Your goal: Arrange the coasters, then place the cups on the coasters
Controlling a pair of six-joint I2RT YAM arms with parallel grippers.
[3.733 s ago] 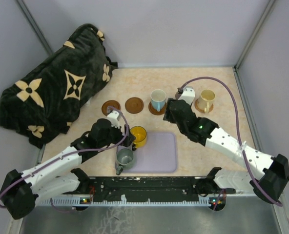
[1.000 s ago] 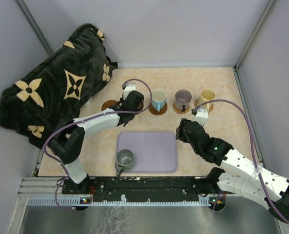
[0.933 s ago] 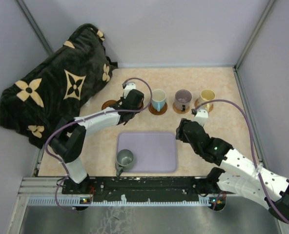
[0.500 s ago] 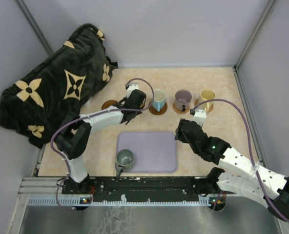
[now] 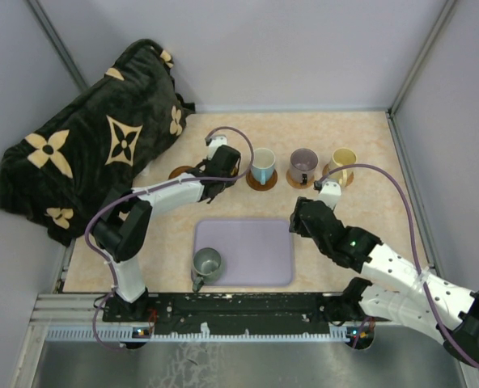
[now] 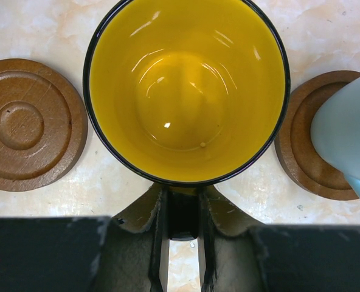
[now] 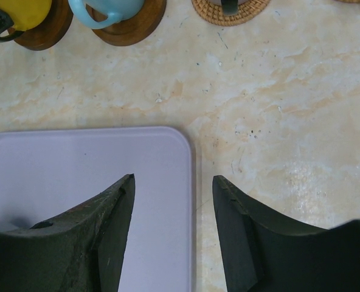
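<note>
My left gripper (image 6: 183, 204) is shut on the handle of the yellow cup (image 6: 186, 91). The cup stands over a dark coaster (image 7: 43, 30); I cannot tell whether it touches it. From above, the left gripper (image 5: 222, 168) hides this cup. An empty dark coaster (image 6: 28, 125) lies to its left. To its right stand the blue cup (image 5: 262, 164), the purple-grey cup (image 5: 303, 164) and the beige cup (image 5: 343, 160), each on its own coaster. The grey-green cup (image 5: 207, 263) sits at the tray's left edge. My right gripper (image 7: 173, 179) hangs open and empty over the tray's right edge.
The lavender tray (image 5: 256, 250) lies at the near middle of the table. A dark blanket with tan flower shapes (image 5: 86, 153) is heaped at the far left. Grey walls close in the back and both sides.
The left gripper has carried the yellow cup from the tray up to the row of coasters. The right gripper has left the purple-grey cup on its coaster and drawn back to the tray.
</note>
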